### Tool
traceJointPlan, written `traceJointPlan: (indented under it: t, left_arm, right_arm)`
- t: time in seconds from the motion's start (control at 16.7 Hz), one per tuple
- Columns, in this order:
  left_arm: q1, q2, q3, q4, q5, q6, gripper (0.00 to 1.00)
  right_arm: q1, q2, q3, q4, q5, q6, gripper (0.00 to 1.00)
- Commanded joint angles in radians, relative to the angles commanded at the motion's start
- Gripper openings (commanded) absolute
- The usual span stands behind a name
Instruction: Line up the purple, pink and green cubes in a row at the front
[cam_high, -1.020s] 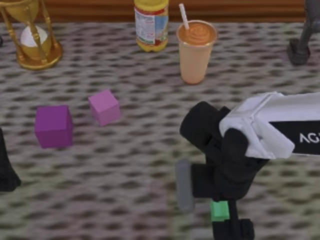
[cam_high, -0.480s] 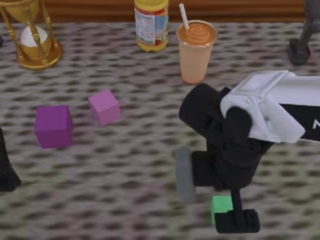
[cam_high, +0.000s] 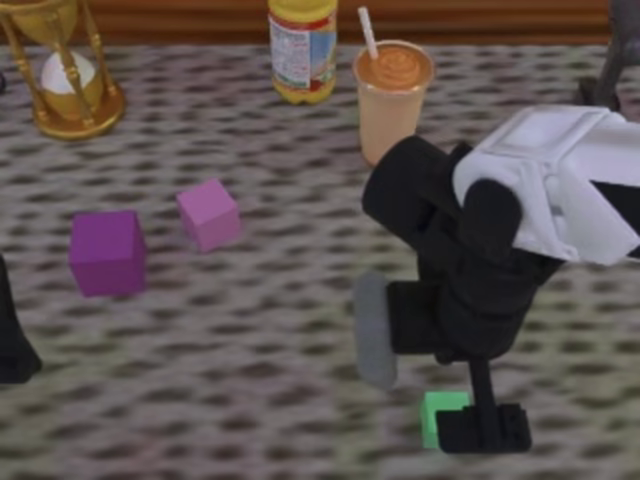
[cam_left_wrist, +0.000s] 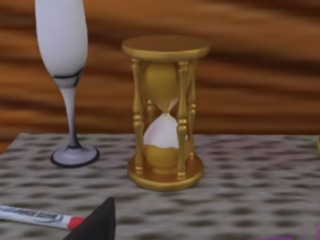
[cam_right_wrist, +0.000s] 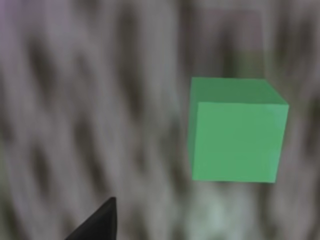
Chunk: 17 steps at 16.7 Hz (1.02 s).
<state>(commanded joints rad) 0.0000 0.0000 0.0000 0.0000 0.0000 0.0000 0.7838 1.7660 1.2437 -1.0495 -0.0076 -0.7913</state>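
The small mint green cube (cam_high: 440, 415) rests on the table near the front edge, right of centre; the right wrist view shows the green cube (cam_right_wrist: 235, 132) standing free. My right gripper (cam_high: 428, 382) hovers above it, open, with nothing between its fingers; one dark fingertip (cam_right_wrist: 102, 222) is clear of the cube. The deep purple cube (cam_high: 107, 252) and the pink cube (cam_high: 209, 214) sit apart at mid-left. My left gripper (cam_high: 12, 345) is parked at the left edge, open, one fingertip (cam_left_wrist: 100, 222) showing.
Along the back stand a gold hourglass (cam_high: 65, 75), a yellow bottle (cam_high: 302, 48) and an orange drink cup with a straw (cam_high: 392, 100). A dark stand (cam_high: 600, 95) is at the back right. A white glass (cam_left_wrist: 62, 75) and a marker (cam_left_wrist: 37, 216) lie near the hourglass.
The green cube was between my right gripper's fingers; the gripper has since risen and drawn back toward the right, leaving the cube on the table. The left arm has not moved.
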Motion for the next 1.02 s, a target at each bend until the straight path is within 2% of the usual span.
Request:
traceJointPlan:
  t: [0.18, 0.42, 0.66, 1.02]
  left_arm:
    - [-0.022, 0.057, 0.058, -0.055, 0.012, 0.02, 1.0]
    - [-0.086, 0.277, 0.284, -0.251, 0.041, 0.093, 1.0]
    - [-0.165, 0.649, 0.652, -0.526, 0.069, 0.201, 1.0]
    - [-0.272, 1.348, 1.278, -0.959, 0.087, 0.389, 1.0]
  right_arm:
    - [-0.018, -0.037, -0.025, 0.03, -0.005, 0.012, 1.0]
    - [-0.089, -0.182, -0.12, 0.134, -0.019, 0.064, 1.0]
    - [-0.204, -0.432, -0.281, 0.287, -0.037, 0.16, 1.0]
    - [-0.417, -0.917, -0.625, 0.547, -0.055, 0.37, 1.0]
